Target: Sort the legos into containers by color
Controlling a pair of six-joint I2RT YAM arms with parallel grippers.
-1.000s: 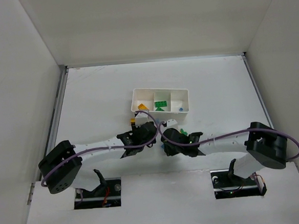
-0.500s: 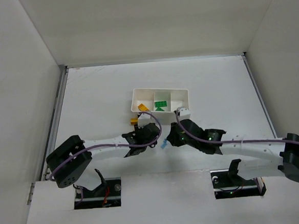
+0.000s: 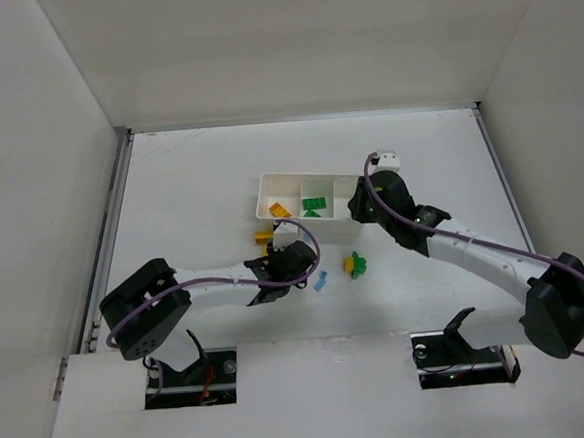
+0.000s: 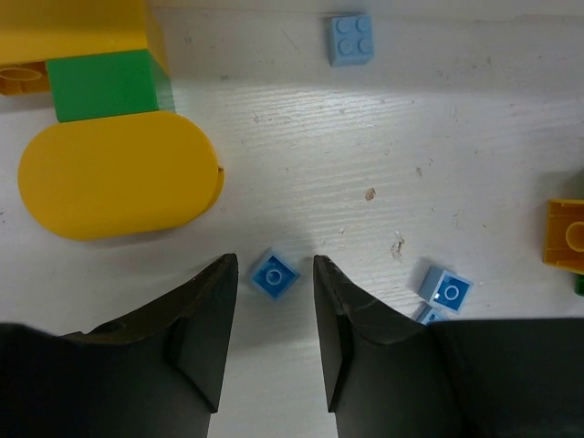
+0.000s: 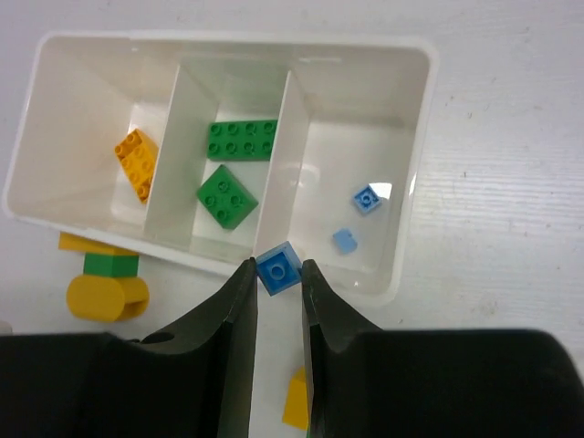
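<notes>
The white tray [image 3: 263, 193] holds an orange brick [image 5: 137, 162] in its left compartment, two green bricks [image 5: 226, 195] in the middle and two small blue bricks [image 5: 367, 198] on the right. My right gripper [image 5: 278, 274] is shut on a small blue brick [image 5: 278, 267] above the tray's near wall, by the middle-right divider; it is hidden in the top view [image 3: 359, 207]. My left gripper [image 4: 274, 274] is open just above the table, its jaws on either side of a blue brick [image 4: 274, 276], not touching it. In the top view it [image 3: 294, 270] is in front of the tray.
A yellow rounded piece [image 4: 119, 173] with a green block [image 4: 105, 84] lies left of the left gripper. A light blue brick [image 4: 350, 40] lies beyond it, two more blue ones [image 4: 447, 288] at its right. A yellow and green pair [image 3: 353, 265] sits on the table further right.
My right arm has swung from the table in front of the tray up to the tray's right part, carrying the blue brick. My left gripper has shifted slightly down.
</notes>
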